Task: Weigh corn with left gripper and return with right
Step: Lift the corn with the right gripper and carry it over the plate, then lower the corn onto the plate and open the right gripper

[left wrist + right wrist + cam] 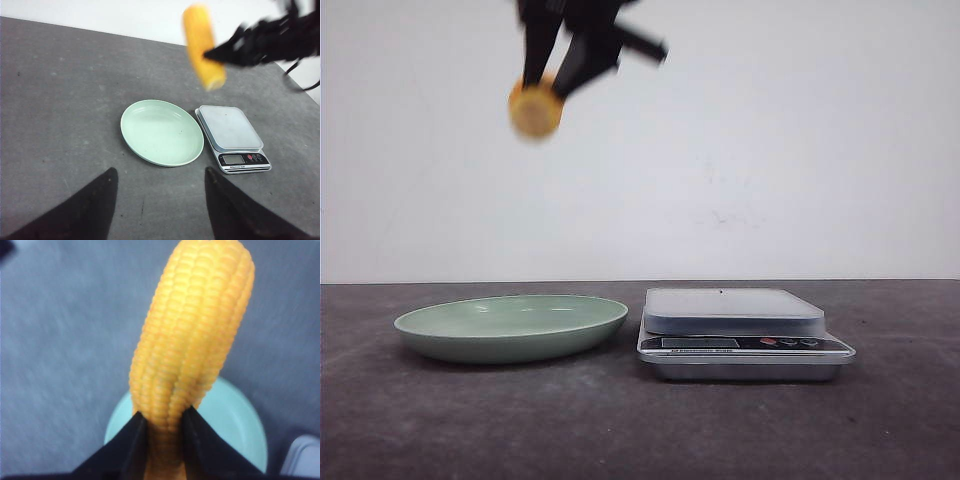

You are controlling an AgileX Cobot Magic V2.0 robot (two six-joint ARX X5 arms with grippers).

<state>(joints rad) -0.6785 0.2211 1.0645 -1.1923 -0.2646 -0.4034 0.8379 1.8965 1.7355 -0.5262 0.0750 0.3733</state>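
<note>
One risk: right hand (162, 432), clamped around the corn's (192, 335) middle high above plate (440, 335), lets it slip; left hand (160, 200) spread, holding nothing.

A shallow pale green plate (510, 326) sits on the dark grey desk (420, 420), left of centre and well back from the near edge. Just beside it on the right, close but apart, stands a silver kitchen scale (744, 332) with a flat pale platform (732, 309). The scale's display (700, 343) and small buttons (790, 343), at least one of them red, face the near edge. A plain white wall (800, 150) rises behind the desk's far edge.
</note>
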